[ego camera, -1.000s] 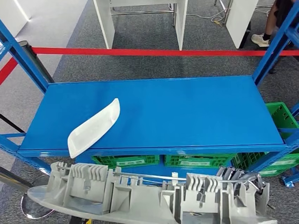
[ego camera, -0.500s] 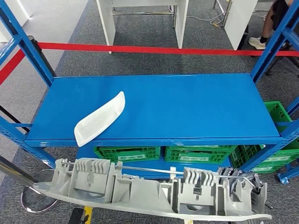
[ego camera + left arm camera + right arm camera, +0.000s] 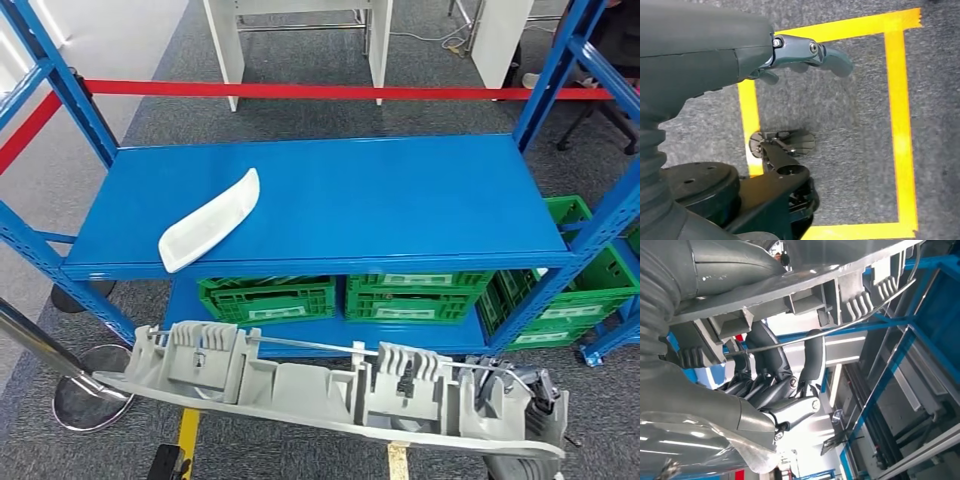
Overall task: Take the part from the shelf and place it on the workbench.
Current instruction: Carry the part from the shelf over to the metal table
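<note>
Blue shelf (image 3: pixel 362 200) spans your head view; green crates (image 3: pixel 264 298) sit beneath it. The long grey part (image 3: pixel 302 385) runs across at 6 o'clock, off the shelf, gripped at its right end by the right hand (image 3: pixel 768 385), fingers (image 3: pixel 813 357) wrapped. A white part (image 3: pixel 207 222) lies at 10 o'clock on the shelf. The left hand (image 3: pixel 802 52) hangs over the floor, holding nothing, fingers extended.

A long part (image 3: pixel 324 390) stretches left to right nearest the robot, its right end in the right hand (image 3: pixel 528 400). Beyond it stands the shelf (image 3: pixel 377 200), a tray (image 3: pixel 210 220) lying on its left. Crates (image 3: pixel 340 297) sit below.
</note>
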